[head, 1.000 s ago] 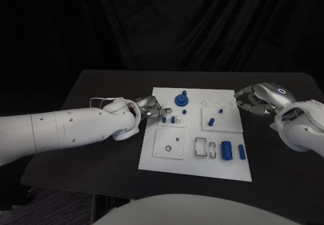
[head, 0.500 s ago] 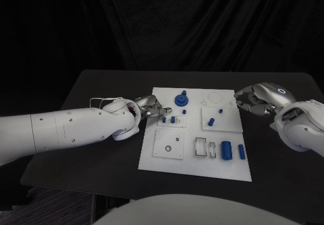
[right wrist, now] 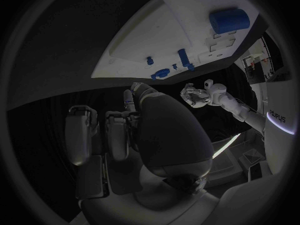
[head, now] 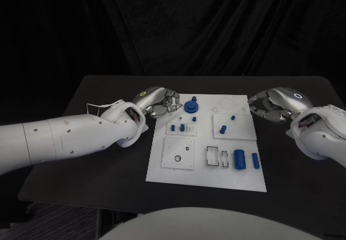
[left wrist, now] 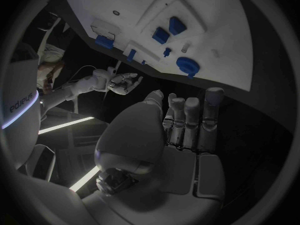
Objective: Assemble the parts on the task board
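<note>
Left arm (head: 65, 140): enters from left edge of head view, extends toward centre. Left hand (head: 160, 101): positioned above centre-left of frame, at far left corner of task board (head: 205, 175), just beside round blue part (head: 192, 106). Fingers curled inward in head view; in left wrist view, fingers (left wrist: 187, 117) lie side by side, fairly straight, with nothing between them. Contact with round blue part: cannot tell.

Right arm (head: 321, 135): enters from right edge of head view. Right hand (head: 277, 104): upper right of frame, beside far right corner of task board, off the plate. Fingers curled toward palm, nothing visible in grasp. In right wrist view, fingers (right wrist: 119, 130) close together, nothing held.

Task board: white plate, centre of head view, on black table (head: 86, 165). Round blue part near its upper left area. Small blue pegs (head: 183, 128) on left-centre panel. Blue pieces (head: 225, 129) on right-centre panel. Two blue cylinders (head: 246, 160) lying at lower right of board.
</note>
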`<state>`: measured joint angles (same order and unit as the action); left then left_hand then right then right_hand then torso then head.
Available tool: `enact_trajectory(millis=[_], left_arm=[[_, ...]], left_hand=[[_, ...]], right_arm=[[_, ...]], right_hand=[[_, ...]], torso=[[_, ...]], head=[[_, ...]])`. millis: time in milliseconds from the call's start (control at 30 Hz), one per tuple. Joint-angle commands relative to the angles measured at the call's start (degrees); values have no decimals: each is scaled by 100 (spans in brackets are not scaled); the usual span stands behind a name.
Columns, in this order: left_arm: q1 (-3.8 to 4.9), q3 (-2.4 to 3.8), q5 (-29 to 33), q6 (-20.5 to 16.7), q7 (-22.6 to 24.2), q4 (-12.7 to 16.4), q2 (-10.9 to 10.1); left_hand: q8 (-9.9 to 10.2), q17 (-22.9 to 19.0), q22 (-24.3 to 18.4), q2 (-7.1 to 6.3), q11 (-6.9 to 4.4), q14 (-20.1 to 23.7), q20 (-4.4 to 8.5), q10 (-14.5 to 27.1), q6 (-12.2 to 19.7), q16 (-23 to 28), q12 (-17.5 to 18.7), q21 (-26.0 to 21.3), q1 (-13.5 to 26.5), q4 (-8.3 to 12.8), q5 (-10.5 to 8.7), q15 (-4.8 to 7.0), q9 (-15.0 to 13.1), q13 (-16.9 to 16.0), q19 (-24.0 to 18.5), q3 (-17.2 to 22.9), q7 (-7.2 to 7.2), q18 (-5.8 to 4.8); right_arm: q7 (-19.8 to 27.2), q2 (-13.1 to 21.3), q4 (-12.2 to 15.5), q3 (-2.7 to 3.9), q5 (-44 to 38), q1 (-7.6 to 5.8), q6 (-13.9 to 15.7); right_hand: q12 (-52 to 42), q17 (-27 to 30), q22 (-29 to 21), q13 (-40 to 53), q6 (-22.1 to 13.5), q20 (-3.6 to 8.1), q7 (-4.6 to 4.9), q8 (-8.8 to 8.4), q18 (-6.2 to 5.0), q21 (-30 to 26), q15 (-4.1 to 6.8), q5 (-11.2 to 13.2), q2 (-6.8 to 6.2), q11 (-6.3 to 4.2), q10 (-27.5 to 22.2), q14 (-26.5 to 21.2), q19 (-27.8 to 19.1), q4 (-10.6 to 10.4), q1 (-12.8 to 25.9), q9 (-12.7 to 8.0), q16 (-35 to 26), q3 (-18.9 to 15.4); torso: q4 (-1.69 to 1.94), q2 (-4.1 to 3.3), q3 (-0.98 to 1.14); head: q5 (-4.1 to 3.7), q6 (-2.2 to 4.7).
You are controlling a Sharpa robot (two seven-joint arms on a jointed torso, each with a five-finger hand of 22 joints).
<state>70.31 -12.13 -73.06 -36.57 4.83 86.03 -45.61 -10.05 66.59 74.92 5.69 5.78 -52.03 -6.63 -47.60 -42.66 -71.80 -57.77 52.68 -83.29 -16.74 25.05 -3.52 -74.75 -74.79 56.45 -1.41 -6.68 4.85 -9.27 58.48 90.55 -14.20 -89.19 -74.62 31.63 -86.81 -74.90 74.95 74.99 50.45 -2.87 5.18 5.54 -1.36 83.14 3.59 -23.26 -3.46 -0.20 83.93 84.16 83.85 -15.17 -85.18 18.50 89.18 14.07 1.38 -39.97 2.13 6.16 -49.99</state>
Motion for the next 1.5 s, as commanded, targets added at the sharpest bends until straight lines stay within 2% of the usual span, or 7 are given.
enact_trajectory(millis=[33, 167, 267, 333, 400, 733, 1500], left_arm=[[38, 6, -246, -14, 1504, -153, 126], [55, 6, -269, 615, 1805, -515, 390], [59, 6, -520, 1045, 1769, -813, 596], [59, 6, -802, 1235, 1667, -1003, 725], [57, 6, -992, 1355, 1571, -1154, 828], [38, 6, -1326, 1667, 1307, -1540, 1202], [36, 7, -1366, 1612, 1034, -1586, 1366]], left_hand=[[251, -388, 372, -174, -33, 806, -11, 1888, 211, 278, 1587, -175, -306, -2, -58, 13, 102, 398, -419, 453, -36, 122], [573, -422, 489, -519, -47, 374, -25, 2010, 256, 121, 2336, 394, -829, 27, -517, 87, 402, 1338, -23, 1507, -24, 121], [643, -375, 639, -941, 29, -344, -51, 1985, 313, -21, 2809, 1114, -952, 82, -399, 120, 943, 2036, 631, 2419, -38, 107], [654, -196, 816, -1101, -25, -1126, -54, 2006, 383, -305, 3000, 1808, -870, 228, -344, 186, 1594, 2395, 1318, 2901, 13, 38], [647, -412, 847, -1171, -30, -1094, -55, 1929, 362, -202, 2987, 1963, -798, 359, -379, 197, 1940, 2525, 1443, 3088, 2, 21], [649, -379, 1032, -1244, 79, -1636, -129, 1640, 432, -413, 2847, 2567, -492, 745, -779, 128, 2772, 2815, 2057, 3282, 125, -126], [591, -152, 1168, -1192, 11, -2045, -149, 1234, -32, -705, 2705, 2922, -247, 950, -1286, 160, 3215, 2997, 2475, 3152, 11, -227]], right_arm=[[-1, 8, 22, 4, 18, 12, 102], [11, 13, 42, 4, 29, 11, 113], [18, 19, 51, 4, 43, 11, 119], [27, 24, 58, 4, 49, 11, 125], [36, 31, 64, 4, 53, 11, 132], [49, 106, 111, 4, 59, 11, 163], [41, 98, 100, 4, 60, 11, 142]], right_hand=[[12, -1449, 1280, 1173, 28, 40, 6, -26, -34, -1, 31, -35, 12, -15, 297, 565, 289, -15, 51, -8, 2, 25], [12, -1452, 1281, 1174, 29, 40, 6, -26, -34, 1, 31, -33, 7, -15, 297, 567, 291, -16, 55, -8, 7, 22], [12, -1452, 1281, 1174, 29, 40, 6, -26, -34, 1, 31, -33, 7, -15, 297, 567, 291, -16, 55, -8, 7, 22], [12, -1452, 1281, 1174, 29, 40, 6, -26, -34, 1, 31, -33, 7, -15, 297, 567, 291, -16, 55, -8, 7, 22], [12, -1452, 1281, 1174, 29, 40, 6, -26, -34, 1, 31, -33, 7, -15, 297, 567, 291, -16, 55, -8, 7, 22], [11, -1456, 1284, 1174, 31, 40, 5, -25, -32, 9, 31, -32, -1, -15, 298, 568, 294, -17, 61, -8, 13, 18], [12, -1459, 1284, 1173, 32, 40, 6, -26, -32, 9, 31, -32, -6, -15, 297, 569, 295, -19, 66, -8, 16, 16]], torso=[[2, -3, -8], [-7, -7, -5], [-29, -14, 5], [-40, -27, 9], [-35, -36, 9], [-82, -149, 22], [-168, -247, 26]], head=[[-37, -1], [-88, -1], [-87, -1], [-90, -1], [-114, -1], [-152, -1], [-79, -1]])
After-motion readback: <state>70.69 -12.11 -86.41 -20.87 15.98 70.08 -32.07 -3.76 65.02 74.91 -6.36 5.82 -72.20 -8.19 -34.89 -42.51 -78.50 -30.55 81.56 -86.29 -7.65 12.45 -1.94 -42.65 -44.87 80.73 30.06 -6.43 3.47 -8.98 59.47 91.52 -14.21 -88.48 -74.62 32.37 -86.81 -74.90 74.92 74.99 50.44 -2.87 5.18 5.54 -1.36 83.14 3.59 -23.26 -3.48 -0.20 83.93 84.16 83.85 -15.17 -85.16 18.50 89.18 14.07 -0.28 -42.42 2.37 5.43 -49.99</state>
